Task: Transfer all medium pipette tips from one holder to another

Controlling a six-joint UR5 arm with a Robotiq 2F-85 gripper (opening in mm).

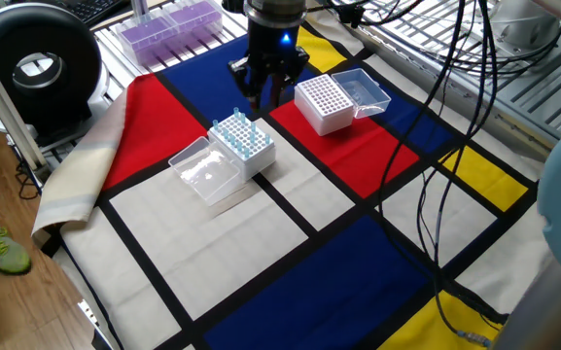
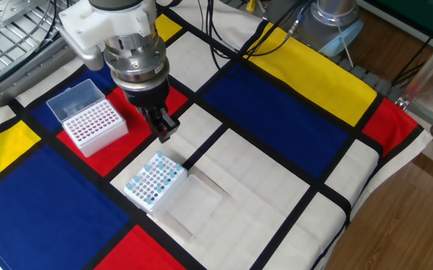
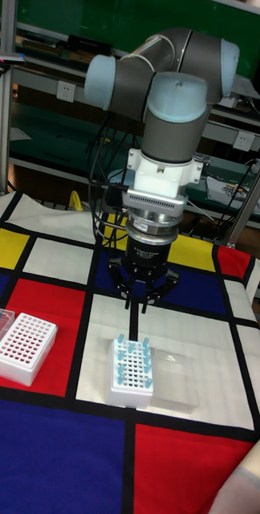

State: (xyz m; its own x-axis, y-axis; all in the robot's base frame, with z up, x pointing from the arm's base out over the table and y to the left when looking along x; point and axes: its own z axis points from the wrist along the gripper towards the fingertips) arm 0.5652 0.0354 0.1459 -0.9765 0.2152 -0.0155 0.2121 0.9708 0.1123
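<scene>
Standing upright in a white rack (image 1: 245, 148) (image 2: 154, 181) (image 3: 132, 371), the tips (image 1: 234, 131) (image 2: 153, 178) (image 3: 135, 356) are slender translucent cones with light-blue tops, scattered over the rack's holes rather than filling them; they are too small to count exactly, though roughly a dozen show in the tall view. That rack's clear lid (image 1: 205, 172) (image 3: 175, 378) lies open flat on the cloth at its side.

Two white racks sit on the bench: the one with the tips, and a second rack (image 1: 321, 103) (image 2: 90, 126) (image 3: 22, 348) whose holes look empty, its lid (image 1: 366, 90) (image 2: 74, 99) hinged back. In the tall view the second rack lies at nine o'clock from the first, well apart. A tray of purple racks (image 1: 171, 26) rests off the cloth at the bench's far edge.

One gripper (image 1: 263, 95) (image 2: 163, 129) (image 3: 137, 308) hangs above the cloth (image 2: 291, 112), between the two racks and near the first. Its fingers (image 3: 132, 303) point down, partly open; nothing sits between them.

The cloth from three to six o'clock of the first rack is bare in the other fixed view.
</scene>
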